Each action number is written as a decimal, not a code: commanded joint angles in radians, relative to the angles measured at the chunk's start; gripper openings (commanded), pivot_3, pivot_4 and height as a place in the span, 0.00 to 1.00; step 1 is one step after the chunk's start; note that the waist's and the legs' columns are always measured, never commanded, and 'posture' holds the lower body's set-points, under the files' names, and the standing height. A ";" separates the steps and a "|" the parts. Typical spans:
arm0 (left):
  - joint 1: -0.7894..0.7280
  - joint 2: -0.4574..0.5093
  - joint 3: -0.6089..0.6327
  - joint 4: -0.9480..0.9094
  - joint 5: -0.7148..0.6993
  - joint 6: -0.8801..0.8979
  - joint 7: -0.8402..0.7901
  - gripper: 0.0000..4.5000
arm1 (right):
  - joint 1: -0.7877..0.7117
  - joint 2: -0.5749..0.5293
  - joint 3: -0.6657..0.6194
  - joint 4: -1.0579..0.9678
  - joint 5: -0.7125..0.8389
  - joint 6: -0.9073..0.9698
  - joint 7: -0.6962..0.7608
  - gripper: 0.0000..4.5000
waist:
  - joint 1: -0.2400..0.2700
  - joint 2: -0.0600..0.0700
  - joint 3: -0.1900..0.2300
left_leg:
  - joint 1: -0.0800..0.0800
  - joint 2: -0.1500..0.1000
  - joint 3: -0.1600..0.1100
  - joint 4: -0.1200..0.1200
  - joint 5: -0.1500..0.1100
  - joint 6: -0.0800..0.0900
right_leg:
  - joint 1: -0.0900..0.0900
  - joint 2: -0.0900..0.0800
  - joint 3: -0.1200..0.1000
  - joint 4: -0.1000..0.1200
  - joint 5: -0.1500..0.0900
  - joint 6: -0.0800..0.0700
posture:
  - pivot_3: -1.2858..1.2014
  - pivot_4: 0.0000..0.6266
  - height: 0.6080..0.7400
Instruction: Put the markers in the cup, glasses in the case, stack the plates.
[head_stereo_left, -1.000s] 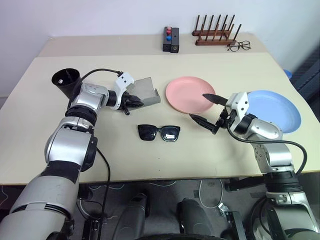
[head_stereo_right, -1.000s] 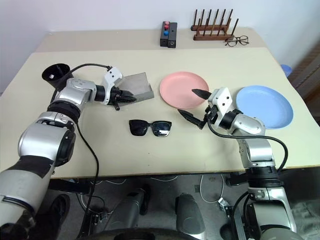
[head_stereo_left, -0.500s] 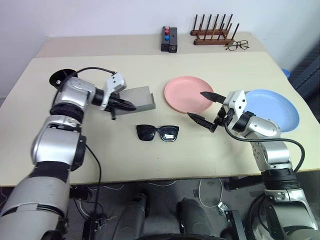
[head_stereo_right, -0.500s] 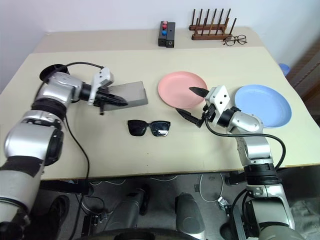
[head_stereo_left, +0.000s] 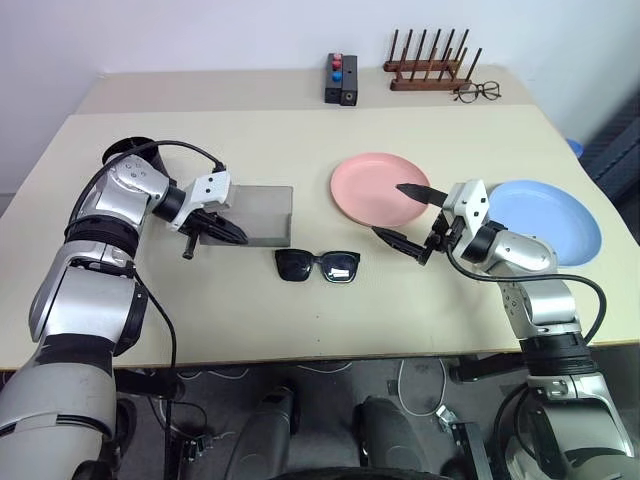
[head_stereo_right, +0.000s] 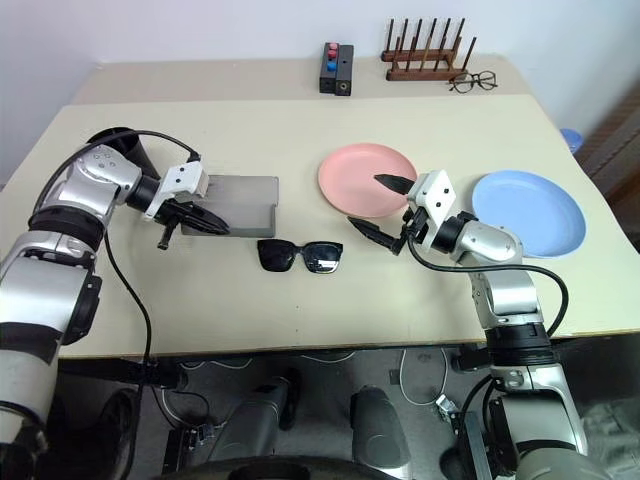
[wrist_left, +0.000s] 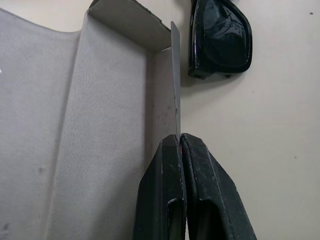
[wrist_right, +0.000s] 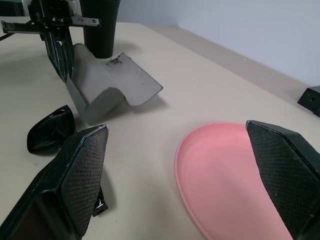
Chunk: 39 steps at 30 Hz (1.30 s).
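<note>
The cup (head_stereo_left: 128, 150) stands far left. The left gripper (head_stereo_left: 228, 234) pinches the open case's (head_stereo_left: 252, 215) thin wall; it could slip. The glasses (head_stereo_left: 317, 265) lie beside it. The right gripper (head_stereo_left: 402, 213) gapes over the pink plate (head_stereo_left: 372, 185)

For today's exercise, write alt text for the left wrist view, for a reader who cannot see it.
The left gripper, its two black fingers shut, pinches the thin edge of the open grey case, whose soft lining fills much of the view. Beyond it, one dark lens of the black glasses lies on the beige table.
</note>
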 joint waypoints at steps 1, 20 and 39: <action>-0.006 -0.001 0.021 0.007 0.018 -0.054 0.008 0.06 | -0.009 0.001 -0.012 -0.024 0.006 -0.017 0.002 1.00 | 0.001 0.000 0.000 | 0.000 0.000 0.000 0.000 0.000 0.000 | 0.000 0.000 0.000 0.000 0.000 0.000 | 0.52 0.24 1.00; -0.109 -0.088 0.096 -0.040 -0.139 0.159 -0.003 0.99 | 0.091 -0.134 -0.042 -0.205 0.146 0.115 0.185 1.00 | 0.006 0.000 0.000 | 0.000 0.000 -0.001 0.002 0.000 0.000 | 0.002 0.000 -0.001 0.000 0.000 0.000 | 0.52 0.24 1.00; -0.092 -0.295 -0.160 -0.056 0.006 0.091 -0.003 0.99 | 0.133 -0.105 -0.043 -0.218 0.106 0.101 0.113 1.00 | 0.006 0.000 0.000 | 0.000 -0.001 -0.003 0.005 0.000 0.001 | 0.004 0.000 -0.003 0.000 0.000 0.001 | 0.52 0.24 1.00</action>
